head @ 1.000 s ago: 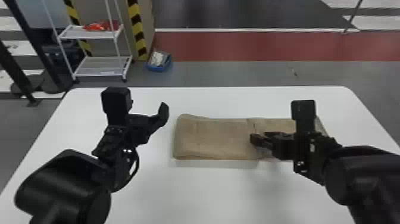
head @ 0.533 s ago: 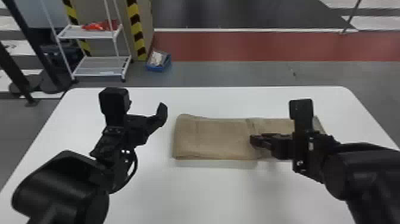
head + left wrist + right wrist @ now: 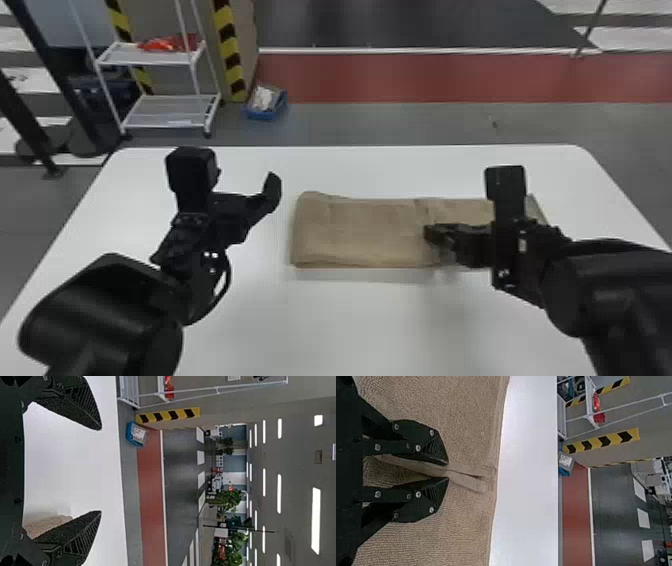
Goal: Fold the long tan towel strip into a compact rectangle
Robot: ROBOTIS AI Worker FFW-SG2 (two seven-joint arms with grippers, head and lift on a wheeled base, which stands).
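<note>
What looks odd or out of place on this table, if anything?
Nothing looks spilled or damaged. The towel lies fairly neatly on the table, though its far left corner bulges slightly past the rest of that edge. The ridge at the right gripper is fabric pinched between its fingers, likely part of the folding.

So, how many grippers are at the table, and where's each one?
2. The left gripper is open, to the left of the towel; the right gripper pinches a ridge in the towel, right of its middle.
</note>
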